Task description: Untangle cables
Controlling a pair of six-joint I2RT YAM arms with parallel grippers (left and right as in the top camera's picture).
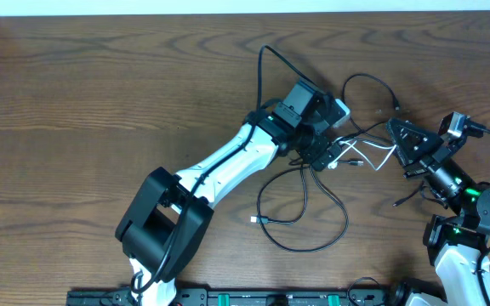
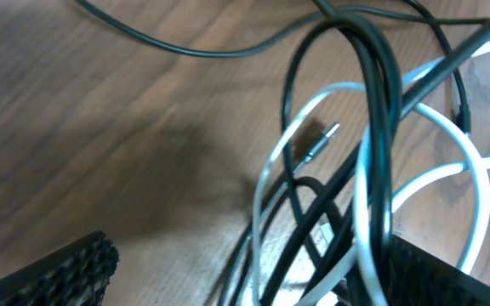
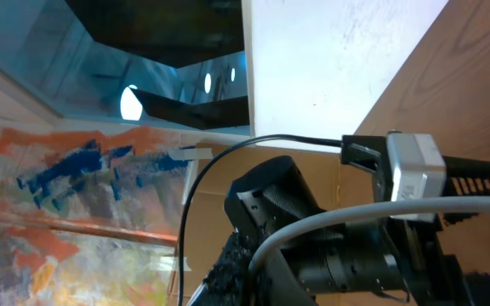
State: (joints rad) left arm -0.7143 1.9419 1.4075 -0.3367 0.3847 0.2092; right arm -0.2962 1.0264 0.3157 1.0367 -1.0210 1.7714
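Several cables [image 2: 373, 127], black with one white, lie knotted on the tabletop [image 1: 100, 102] between the wide-spread jaws of your left gripper [image 2: 249, 263], the right gripper [image 1: 408, 140] sits pinched together just beside that knot, so you seem to be lining up a grasp: next, close on one strand.

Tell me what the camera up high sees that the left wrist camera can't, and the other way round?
Only overhead: the whole left arm and right arm, the shut right gripper off to one side, and a big black loop lying flat on the table. Only left wrist: a tiny metal plug tip and the bumpy pads of the left gripper, standing wide open. Both: the white cable tangled with black cables on brown wood.
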